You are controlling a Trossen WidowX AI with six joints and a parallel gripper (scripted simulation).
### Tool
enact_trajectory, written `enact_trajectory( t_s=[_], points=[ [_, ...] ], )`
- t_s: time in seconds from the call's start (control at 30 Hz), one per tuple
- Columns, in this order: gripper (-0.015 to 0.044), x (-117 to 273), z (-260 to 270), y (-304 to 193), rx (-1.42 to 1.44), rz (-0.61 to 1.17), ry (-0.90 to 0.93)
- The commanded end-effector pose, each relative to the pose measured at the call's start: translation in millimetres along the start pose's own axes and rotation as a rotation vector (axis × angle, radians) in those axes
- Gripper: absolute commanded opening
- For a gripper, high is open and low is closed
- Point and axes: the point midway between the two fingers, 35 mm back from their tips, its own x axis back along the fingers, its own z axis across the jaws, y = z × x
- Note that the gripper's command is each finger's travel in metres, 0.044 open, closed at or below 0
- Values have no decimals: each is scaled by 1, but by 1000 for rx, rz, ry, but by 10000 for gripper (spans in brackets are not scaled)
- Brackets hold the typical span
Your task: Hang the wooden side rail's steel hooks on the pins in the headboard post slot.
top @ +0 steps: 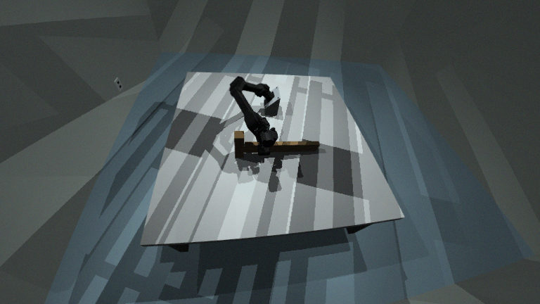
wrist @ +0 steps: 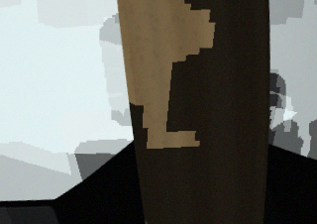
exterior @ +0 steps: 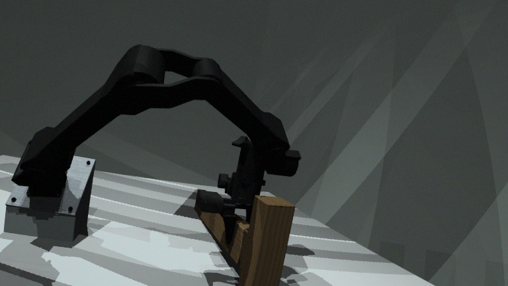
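Observation:
The wooden side rail [top: 304,146] [exterior: 213,222] [wrist: 218,85] lies crosswise over the table, its near end close beside the upright headboard post [top: 238,147] [exterior: 275,234]. The post stands on the left in the top view and in front in the exterior view, its top above the rail's. My gripper [top: 264,150] [exterior: 238,230] [wrist: 182,143] points down and is shut on the rail near its post end, one finger on each side. The rail's far end is low at the table top. The steel hooks, pins and slot are hidden, so I cannot tell whether the hooks sit on the pins.
The arm's grey wedge base [top: 272,105] [exterior: 44,224] stands on the white table [top: 199,221] [exterior: 131,247], behind the rail in the top view. The arm arches from it over to the rail. Strong striped shadows cross the table and the blue floor [top: 91,221].

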Motion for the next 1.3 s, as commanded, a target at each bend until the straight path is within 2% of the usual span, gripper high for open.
enact_trajectory(
  t_s=[0.0, 1.27],
  points=[
    [0, 5, -3, -2, -4, 3, -18],
    [0, -1, -3, -2, -4, 3, -18]
  ],
)
